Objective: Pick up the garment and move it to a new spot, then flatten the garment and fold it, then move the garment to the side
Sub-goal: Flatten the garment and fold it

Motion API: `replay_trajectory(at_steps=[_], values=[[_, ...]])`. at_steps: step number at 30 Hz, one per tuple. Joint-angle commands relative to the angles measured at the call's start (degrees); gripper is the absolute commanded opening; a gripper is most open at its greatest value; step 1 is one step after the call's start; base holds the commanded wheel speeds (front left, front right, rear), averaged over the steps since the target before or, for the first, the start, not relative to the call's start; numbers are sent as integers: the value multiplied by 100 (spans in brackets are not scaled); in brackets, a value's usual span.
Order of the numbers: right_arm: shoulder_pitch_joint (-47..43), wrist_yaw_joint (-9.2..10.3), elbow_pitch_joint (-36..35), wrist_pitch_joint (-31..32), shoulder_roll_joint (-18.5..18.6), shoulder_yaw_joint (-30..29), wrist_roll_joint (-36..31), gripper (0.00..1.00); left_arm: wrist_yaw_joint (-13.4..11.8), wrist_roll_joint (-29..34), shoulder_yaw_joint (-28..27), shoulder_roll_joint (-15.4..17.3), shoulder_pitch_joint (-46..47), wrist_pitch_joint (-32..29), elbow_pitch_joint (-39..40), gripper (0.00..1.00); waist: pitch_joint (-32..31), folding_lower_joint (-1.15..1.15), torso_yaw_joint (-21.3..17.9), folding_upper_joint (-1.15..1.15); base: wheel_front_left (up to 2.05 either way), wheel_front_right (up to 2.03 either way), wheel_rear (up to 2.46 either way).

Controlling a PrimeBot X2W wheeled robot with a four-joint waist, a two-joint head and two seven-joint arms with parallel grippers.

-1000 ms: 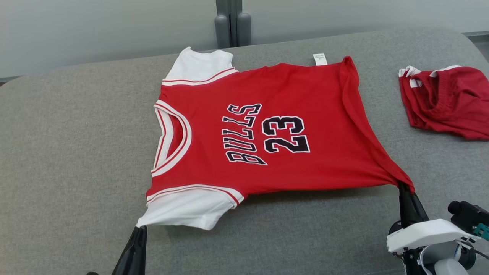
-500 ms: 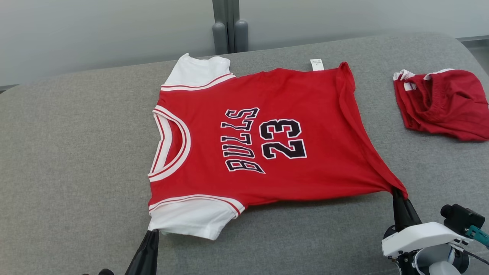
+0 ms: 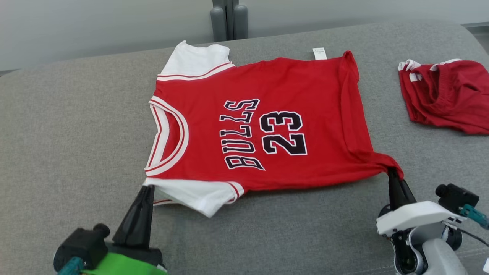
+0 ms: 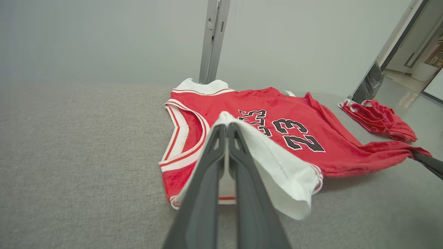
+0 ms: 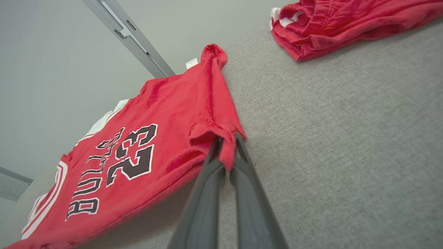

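Your jersey (image 3: 267, 126) lies spread print-up on the grey cushion (image 3: 68, 126). It is light, limp cloth that sags wherever it is unsupported, so grip seams. Your left gripper (image 3: 148, 188) pinches the near white sleeve (image 3: 198, 196). Your right gripper (image 3: 391, 174) pinches the near hem corner (image 3: 384, 167).

My head camera looks forward and down from high above the desk (image 3: 57, 133), with my left pincer (image 3: 148, 188) and right pincer (image 3: 392, 172) at its lower corners. Each wrist camera sits low, close behind its own pincer, and looks along the fingers (image 4: 204, 180). All three views share the red jersey (image 3: 275, 84) lying beyond the pincers.
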State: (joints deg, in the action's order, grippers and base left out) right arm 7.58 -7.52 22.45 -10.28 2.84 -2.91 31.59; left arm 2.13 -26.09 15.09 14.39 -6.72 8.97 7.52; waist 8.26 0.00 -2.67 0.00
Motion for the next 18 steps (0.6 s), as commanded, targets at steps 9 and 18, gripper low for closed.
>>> replay_trajectory(at_steps=[9, 18], values=[[1261, 8, 382, -88, 10, 19, -164, 0, 227, 159, -70, 13, 2030, 158, -1053, 0, 737, 0, -140, 0, 0, 0, 0], [2179, 8, 1199, -223, 13, -18, -391, 0, 370, 211, 0, -100, 3269, 422, -2321, 0, 1201, 0, -195, 0, 0, 0, 0]])
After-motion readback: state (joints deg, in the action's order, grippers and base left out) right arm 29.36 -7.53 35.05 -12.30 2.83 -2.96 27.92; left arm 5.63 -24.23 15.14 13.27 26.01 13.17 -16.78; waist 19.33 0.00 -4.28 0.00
